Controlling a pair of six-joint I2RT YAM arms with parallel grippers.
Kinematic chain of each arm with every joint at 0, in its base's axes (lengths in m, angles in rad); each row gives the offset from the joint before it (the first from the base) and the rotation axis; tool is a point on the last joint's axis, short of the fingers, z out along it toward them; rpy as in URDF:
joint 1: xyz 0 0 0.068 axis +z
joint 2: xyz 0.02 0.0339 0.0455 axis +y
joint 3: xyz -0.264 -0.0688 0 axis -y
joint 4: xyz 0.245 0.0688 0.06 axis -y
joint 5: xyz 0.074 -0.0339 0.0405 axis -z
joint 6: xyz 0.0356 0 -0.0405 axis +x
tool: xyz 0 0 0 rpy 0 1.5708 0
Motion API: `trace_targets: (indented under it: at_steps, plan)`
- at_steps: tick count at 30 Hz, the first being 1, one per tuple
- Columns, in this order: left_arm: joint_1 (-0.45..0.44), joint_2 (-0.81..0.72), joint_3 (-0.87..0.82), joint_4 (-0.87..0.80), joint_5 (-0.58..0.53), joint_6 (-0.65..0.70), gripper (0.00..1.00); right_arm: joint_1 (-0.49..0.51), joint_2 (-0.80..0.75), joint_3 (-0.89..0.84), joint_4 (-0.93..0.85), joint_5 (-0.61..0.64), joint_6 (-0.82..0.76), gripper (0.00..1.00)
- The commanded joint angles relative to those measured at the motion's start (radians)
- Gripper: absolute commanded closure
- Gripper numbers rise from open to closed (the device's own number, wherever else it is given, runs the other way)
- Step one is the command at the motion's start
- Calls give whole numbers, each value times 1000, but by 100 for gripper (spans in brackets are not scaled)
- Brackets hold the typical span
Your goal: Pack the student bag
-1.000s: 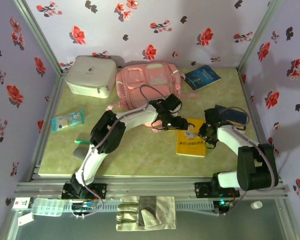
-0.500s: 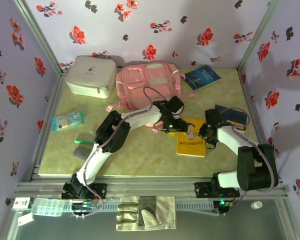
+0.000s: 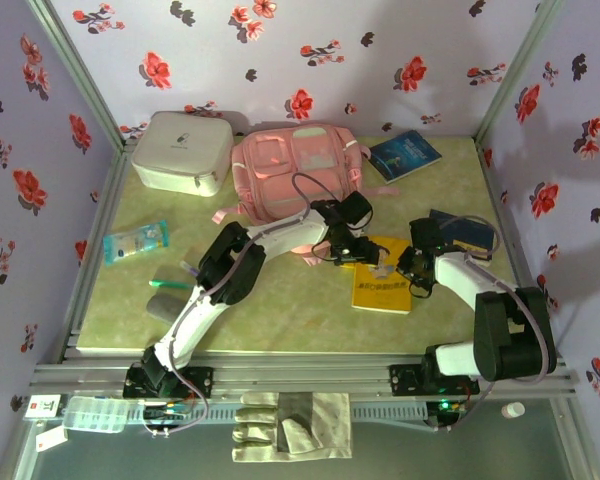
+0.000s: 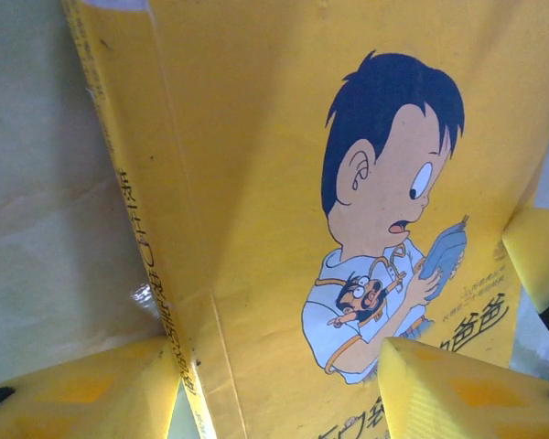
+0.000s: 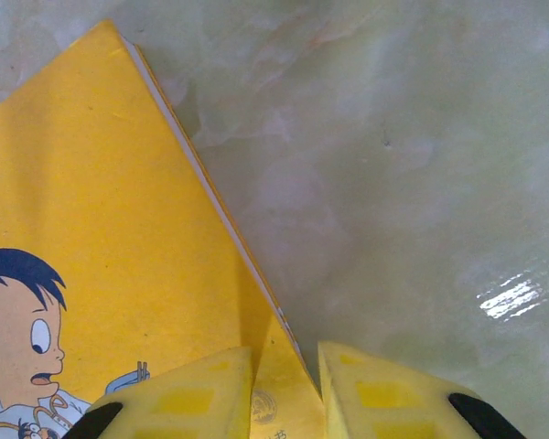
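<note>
The student bag [image 3: 298, 170], a soft pink fabric backpack with pale front pockets, lay at the far middle of the pale green marbled table [image 3: 280, 300], its front facing up. A white-grey rounded zip case [image 3: 180, 150] sat just beside it on the left. A blue paperback book [image 3: 406, 156] lay near its right side.

A thin yellow book with a cartoon boy on its cover [image 3: 383, 280] lay on the table in front of the bag and apart from it. Both arms reached to it.

The left gripper [image 3: 365, 256] hung over the book's far left part. In the left wrist view its fingers [image 4: 82, 389] were spread wide. One pad was over the table beside the spine and the other over the cover, and neither clearly touched the book [image 4: 256, 183].

The right gripper [image 3: 411, 273] was at the book's right edge. In the right wrist view its yellow pads [image 5: 194, 395] were drawn close together, with the side edge of the book [image 5: 101, 229] running into the open gap between them.

A dark blue booklet [image 3: 467, 230] lay near the right wall. A teal packet [image 3: 135, 242] and a green pen [image 3: 166, 284] lay at the left, well apart from the bag. A pale work glove [image 3: 290, 425] rested on the ledge in front of the arm bases.
</note>
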Motion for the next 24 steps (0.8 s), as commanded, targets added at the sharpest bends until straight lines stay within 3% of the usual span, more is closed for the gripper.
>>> trace_targets:
  at_steps: [1,13,24]
  plan:
    - [-11,33,35,-35,35,-6,39,-5,43,-29,15,-51,36,75]
    - [-17,-52,43,37,60,11,45,-4,29,-71,58,-59,80,76]
    - [-17,-207,-125,199,58,-54,58,-4,-23,-98,86,-35,116,75]
